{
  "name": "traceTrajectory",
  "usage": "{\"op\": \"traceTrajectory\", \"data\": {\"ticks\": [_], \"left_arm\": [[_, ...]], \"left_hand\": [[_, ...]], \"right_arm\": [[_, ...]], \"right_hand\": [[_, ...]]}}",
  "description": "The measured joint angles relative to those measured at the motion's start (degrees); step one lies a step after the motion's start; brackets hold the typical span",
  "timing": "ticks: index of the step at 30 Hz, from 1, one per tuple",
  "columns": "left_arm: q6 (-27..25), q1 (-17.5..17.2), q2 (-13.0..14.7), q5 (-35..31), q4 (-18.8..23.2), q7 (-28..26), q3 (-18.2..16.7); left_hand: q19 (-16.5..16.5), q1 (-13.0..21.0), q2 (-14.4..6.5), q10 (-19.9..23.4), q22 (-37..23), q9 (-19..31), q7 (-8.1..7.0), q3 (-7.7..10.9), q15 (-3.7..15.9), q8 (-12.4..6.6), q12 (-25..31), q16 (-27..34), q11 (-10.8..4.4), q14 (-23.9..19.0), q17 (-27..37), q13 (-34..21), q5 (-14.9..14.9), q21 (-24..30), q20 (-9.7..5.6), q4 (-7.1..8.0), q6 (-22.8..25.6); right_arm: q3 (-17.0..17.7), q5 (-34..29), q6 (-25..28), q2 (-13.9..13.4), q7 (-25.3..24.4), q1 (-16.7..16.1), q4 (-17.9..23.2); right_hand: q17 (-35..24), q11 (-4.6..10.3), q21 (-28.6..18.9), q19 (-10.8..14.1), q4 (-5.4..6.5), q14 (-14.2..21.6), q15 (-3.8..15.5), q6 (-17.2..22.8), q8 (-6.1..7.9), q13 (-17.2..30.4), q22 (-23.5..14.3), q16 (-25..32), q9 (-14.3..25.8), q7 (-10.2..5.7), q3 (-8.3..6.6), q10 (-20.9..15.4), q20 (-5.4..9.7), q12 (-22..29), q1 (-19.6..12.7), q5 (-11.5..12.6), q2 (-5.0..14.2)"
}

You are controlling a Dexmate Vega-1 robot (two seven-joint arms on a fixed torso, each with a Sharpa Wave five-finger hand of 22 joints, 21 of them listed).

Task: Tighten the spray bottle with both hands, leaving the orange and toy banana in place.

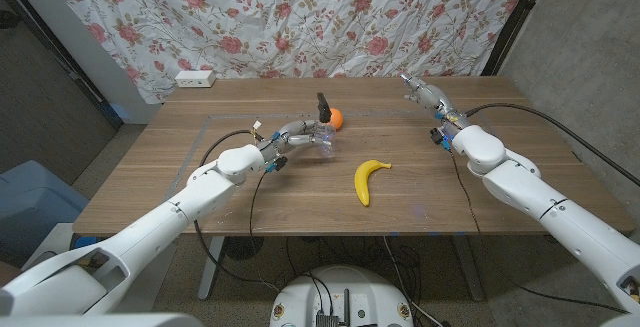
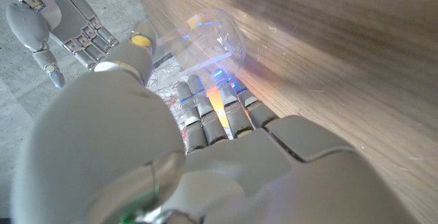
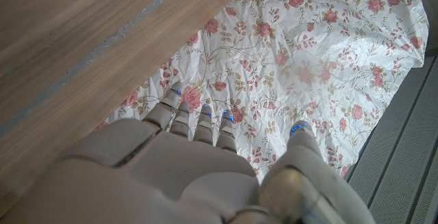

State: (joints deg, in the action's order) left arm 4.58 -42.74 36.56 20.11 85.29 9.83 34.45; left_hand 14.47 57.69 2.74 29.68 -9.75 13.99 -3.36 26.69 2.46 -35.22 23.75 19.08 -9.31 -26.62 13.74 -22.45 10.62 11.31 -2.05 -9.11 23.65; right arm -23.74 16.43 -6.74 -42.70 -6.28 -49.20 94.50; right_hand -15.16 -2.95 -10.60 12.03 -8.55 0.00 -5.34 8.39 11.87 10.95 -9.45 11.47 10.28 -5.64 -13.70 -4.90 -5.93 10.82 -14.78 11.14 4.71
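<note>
At frame center, we see the left hand (image 1: 296,133) gripping the clear spray bottle (image 1: 321,137), just beside the orange (image 1: 336,118). The right hand (image 1: 424,93) hovers upper right, fingers apart, holding nothing. The toy banana (image 1: 367,180) lies below center.

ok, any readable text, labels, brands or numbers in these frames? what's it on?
None can be read.
Spray bottle, held by the left hand: clear body, no label shows.
Power strip at the table's far edge: any marking is too small to read.
Toy banana and orange: no marks show.
Floral cloth: pattern, no words.
</note>
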Motion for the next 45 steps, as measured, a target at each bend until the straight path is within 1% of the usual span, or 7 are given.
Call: {"op": "traceTrajectory", "data": {"ticks": [5, 8, 13, 15, 21, 37, 45], "left_arm": [[-1.06, 1.27, -0.02, -0.48, 0.07, 0.76, 0.68], [-1.38, 1.68, -0.04, -0.7, 0.07, 1.08, 0.89], [-1.81, 3.15, -0.31, -1.2, -0.34, 2.15, 1.48], [-1.81, 3.69, -0.51, -1.3, -0.83, 2.57, 1.72], [-1.04, 5.78, -1.55, -1.47, -3.31, 4.94, 2.68], [2.74, 9.92, -4.02, -2.49, -9.37, 10.34, 4.56], [3.45, 11.71, -4.69, -3.1, -11.34, 11.83, 5.52]], "left_hand": [[0.22, 0.09, -0.22, 0.0, 0.0, 0.0, 0.0, -0.45, 0.0, 0.0, 0.0, 0.0, 0.0, 0.0, 0.0, -0.3, 0.44, 0.0, -0.22, -0.01, 0.0], [0.31, 0.24, -0.37, 0.0, 0.0, 0.0, 0.0, -0.68, 0.31, -0.28, 0.0, 0.15, 0.0, -0.31, -0.01, -0.53, 0.45, 0.0, -0.31, -0.24, 0.0], [0.31, 0.15, -0.47, 0.04, 0.01, -0.02, -0.21, -1.08, 0.29, -0.46, 0.23, 0.22, 0.04, -0.33, -0.01, -0.8, 0.45, 0.0, -0.31, -0.18, 0.21], [0.44, 0.16, -0.6, 0.2, 0.01, -0.16, -0.32, -1.08, 0.09, -0.69, 0.23, 0.45, 0.2, -0.54, -0.01, -1.02, 0.44, 0.0, -0.18, -0.18, 0.32], [2.56, 0.16, -0.6, 0.41, 0.01, -0.32, -0.32, -1.79, 0.09, -1.11, 0.24, 0.45, 0.41, -0.53, -0.01, -1.32, 0.44, 0.56, -0.31, -0.4, 0.32], [3.17, 0.47, -1.06, 0.41, -0.27, -0.26, -0.31, -2.27, 0.1, -1.45, 0.21, 0.44, 0.41, -0.53, -0.02, -1.94, 0.44, 0.77, -0.31, -0.41, 0.31], [3.17, 0.47, -1.06, 0.72, -0.27, -0.26, -0.3, -2.74, 0.1, -1.71, 0.14, 0.89, 0.71, -0.52, -0.02, -2.13, 0.43, 0.77, -0.31, -0.42, 0.3]], "right_arm": [[-0.38, -1.91, 0.16, -0.89, 0.63, 0.85, 0.49], [-0.63, -3.09, 0.16, -1.35, 1.09, 1.4, 0.58], [-1.01, -4.79, 0.08, -2.35, 1.97, 2.26, 1.04], [-1.1, -5.5, 0.07, -2.78, 2.36, 2.5, 1.33], [-1.37, -8.04, 0.99, -4.59, 3.64, 3.34, 3.03], [-1.99, -13.66, 3.97, -8.86, 6.45, 5.22, 8.27], [-2.73, -19.03, 7.94, -11.01, 9.53, 6.3, 11.84]], "right_hand": [[0.26, 0.21, 0.0, -0.2, -0.52, 0.0, 0.0, 0.2, 0.0, 0.0, 0.0, 0.0, 0.0, -0.21, -0.11, -0.21, 0.2, 0.21, -0.9, 0.0, 0.46], [0.27, 0.21, 0.03, -0.2, -0.87, -0.02, -0.02, 0.62, 0.0, 0.0, 0.0, 0.0, 0.0, -0.62, -0.39, -0.21, 0.2, 0.21, -1.91, 0.0, -0.54], [0.53, 0.93, 0.23, -0.84, -1.89, -0.63, -0.63, 1.03, 0.23, 0.13, 0.0, 0.0, 0.27, -1.03, -1.41, 0.51, -0.43, 0.21, -3.98, 0.0, 0.13], [0.53, 0.79, 0.23, -1.13, -2.1, -0.72, -0.72, 1.22, 0.23, 0.13, 0.0, 0.0, 0.27, -1.23, -1.66, 0.65, -0.73, 0.21, -4.57, 0.0, -0.44], [0.8, 1.1, 0.23, -1.34, -2.3, -1.13, -1.13, 1.01, 0.23, 0.12, 0.0, 0.0, 0.27, -2.08, -2.59, 1.16, -0.94, 0.21, -7.1, 0.07, -0.47], [1.06, 1.64, 0.22, -1.95, -2.51, -1.95, -1.95, 1.32, 0.43, 0.12, 0.0, 0.0, 0.53, -4.43, -4.29, 2.47, -1.58, 0.21, -12.06, 0.38, -1.65], [1.33, 1.41, 0.22, -2.45, -2.44, -2.77, -2.76, 1.01, 0.43, 0.4, 0.0, 0.0, 0.79, -4.74, -5.62, 4.12, -3.32, -0.02, -15.03, 0.86, -2.66]]}}
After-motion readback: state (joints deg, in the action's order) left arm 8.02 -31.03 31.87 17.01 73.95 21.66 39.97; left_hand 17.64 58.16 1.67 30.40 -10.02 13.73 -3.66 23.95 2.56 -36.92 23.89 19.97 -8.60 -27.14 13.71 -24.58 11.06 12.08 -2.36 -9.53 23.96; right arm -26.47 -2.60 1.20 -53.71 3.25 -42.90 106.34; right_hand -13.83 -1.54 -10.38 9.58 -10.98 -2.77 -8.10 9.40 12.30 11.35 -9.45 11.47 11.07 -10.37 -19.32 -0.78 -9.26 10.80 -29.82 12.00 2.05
